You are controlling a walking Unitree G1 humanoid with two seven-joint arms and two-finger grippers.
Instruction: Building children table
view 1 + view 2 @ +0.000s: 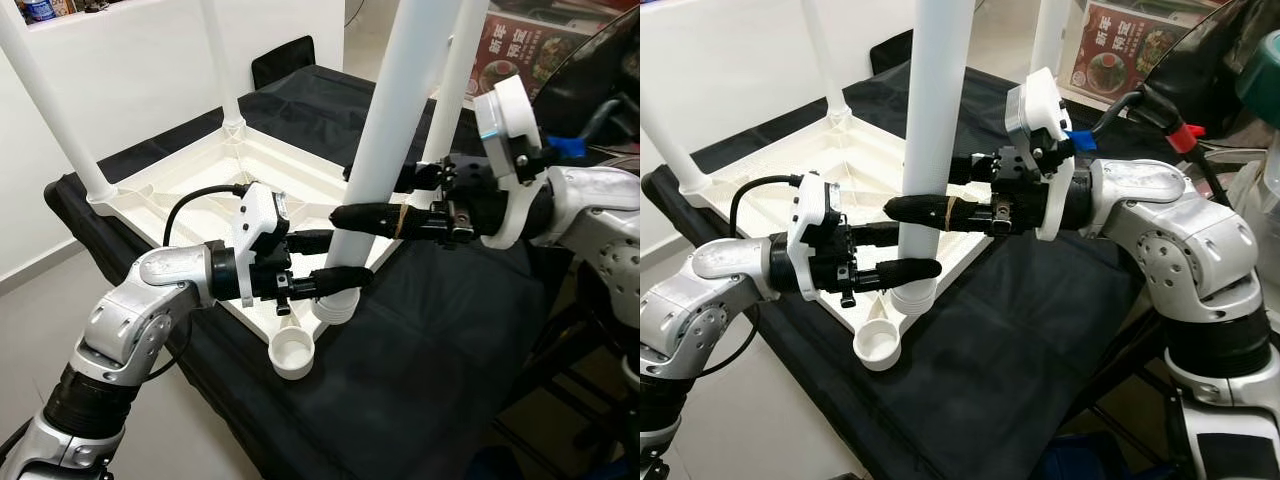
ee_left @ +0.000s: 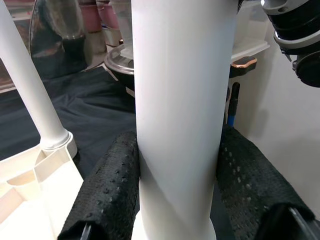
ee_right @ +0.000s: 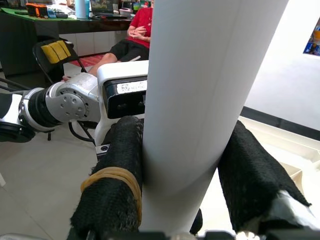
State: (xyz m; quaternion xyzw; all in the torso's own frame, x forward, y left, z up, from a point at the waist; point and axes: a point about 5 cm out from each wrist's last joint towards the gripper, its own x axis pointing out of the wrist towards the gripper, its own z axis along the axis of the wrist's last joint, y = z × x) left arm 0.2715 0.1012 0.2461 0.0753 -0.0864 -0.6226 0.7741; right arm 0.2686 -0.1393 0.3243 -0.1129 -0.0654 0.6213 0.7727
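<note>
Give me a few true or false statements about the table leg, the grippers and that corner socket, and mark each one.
1. Both grippers clamp the same white leg. True.
2. The left gripper holds it above the right gripper. False: the left one grips lower.
3. The leg is seated in the corner socket. False: its end stands beside the empty socket.
4. The tabletop lies upside down on black cloth. True.
5. Other legs already stand in their corners. True.

Head stereo pair: looks forward-down, medium range, upturned table top (image 1: 190, 175) at frame centre-left. 2 wrist cameras: very close, facing opposite ways along fingers, both sharing white leg (image 2: 182, 110) at frame centre.
</note>
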